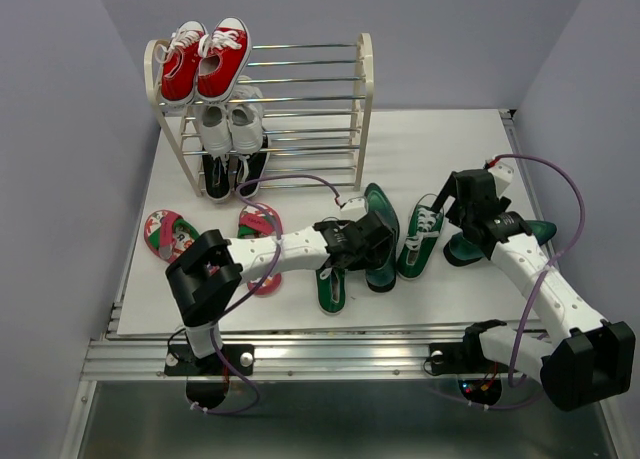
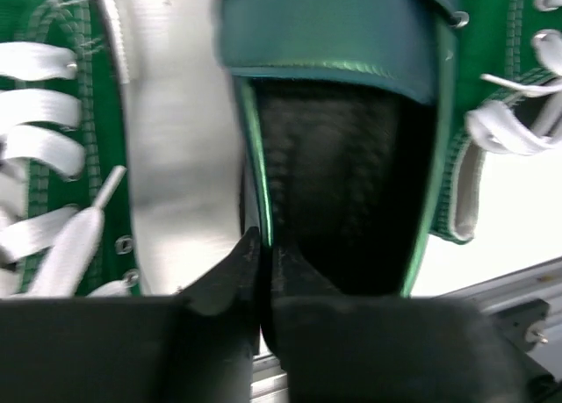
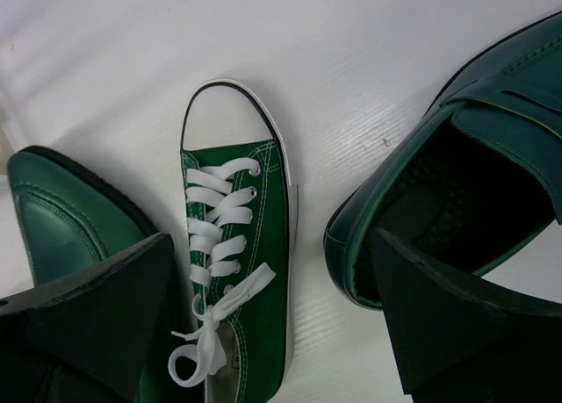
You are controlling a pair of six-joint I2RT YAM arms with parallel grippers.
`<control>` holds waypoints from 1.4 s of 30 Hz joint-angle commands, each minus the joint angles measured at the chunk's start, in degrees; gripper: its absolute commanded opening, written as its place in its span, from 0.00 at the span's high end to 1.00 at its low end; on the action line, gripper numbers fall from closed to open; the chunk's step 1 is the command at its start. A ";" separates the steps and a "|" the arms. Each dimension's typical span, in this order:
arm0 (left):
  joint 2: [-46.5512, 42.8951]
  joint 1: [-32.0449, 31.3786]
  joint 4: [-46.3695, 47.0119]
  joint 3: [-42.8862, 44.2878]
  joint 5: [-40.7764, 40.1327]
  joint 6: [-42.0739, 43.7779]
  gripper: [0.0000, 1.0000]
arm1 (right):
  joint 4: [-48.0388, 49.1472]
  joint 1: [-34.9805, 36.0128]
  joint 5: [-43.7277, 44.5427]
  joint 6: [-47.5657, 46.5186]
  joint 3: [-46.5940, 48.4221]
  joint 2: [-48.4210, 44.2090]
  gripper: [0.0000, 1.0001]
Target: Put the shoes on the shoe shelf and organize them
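My left gripper (image 1: 362,241) is shut on the side rim of a dark green glossy loafer (image 1: 381,229); its fingers (image 2: 250,254) pinch the rim of that loafer (image 2: 342,157). Green canvas sneakers lie on either side of it (image 1: 333,282) (image 1: 422,237). My right gripper (image 1: 457,219) is open over the right sneaker (image 3: 237,245), with one finger (image 3: 457,315) above the opening of the second loafer (image 3: 439,175) (image 1: 505,241). Two pink-edged flip-flops (image 1: 170,234) (image 1: 262,247) lie at the left. The shoe shelf (image 1: 365,89) stands at the back left.
Red sneakers (image 1: 205,59) sit on the shelf's top tier, white sneakers (image 1: 230,127) on the middle tier, and a dark pair (image 1: 232,171) on the bottom tier, all at its left end. The metal table edge (image 1: 330,354) runs in front.
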 commanded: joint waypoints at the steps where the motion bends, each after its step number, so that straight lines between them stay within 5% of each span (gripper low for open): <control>1: -1.08 0.14 -0.16 2.80 -0.45 2.63 0.94 | 0.18 -0.29 1.03 -0.20 0.25 -0.14 0.00; 2: -1.26 0.14 -0.33 3.07 -0.45 3.07 1.00 | 0.18 -0.29 1.03 -0.29 0.25 -0.06 0.00; 17: -9.69 -0.65 -10.00 8.69 -12.93 12.04 1.00 | 0.27 -0.29 0.24 -0.64 0.43 0.12 0.00; 27: -23.13 -2.67 -5.34 0.87 -17.23 18.81 1.00 | 0.27 -0.29 0.15 -1.17 0.69 0.47 0.00; 42: -34.83 -2.67 -23.27 -6.68 -20.49 7.75 1.00 | 0.18 -0.29 -0.11 -1.43 0.78 1.00 0.00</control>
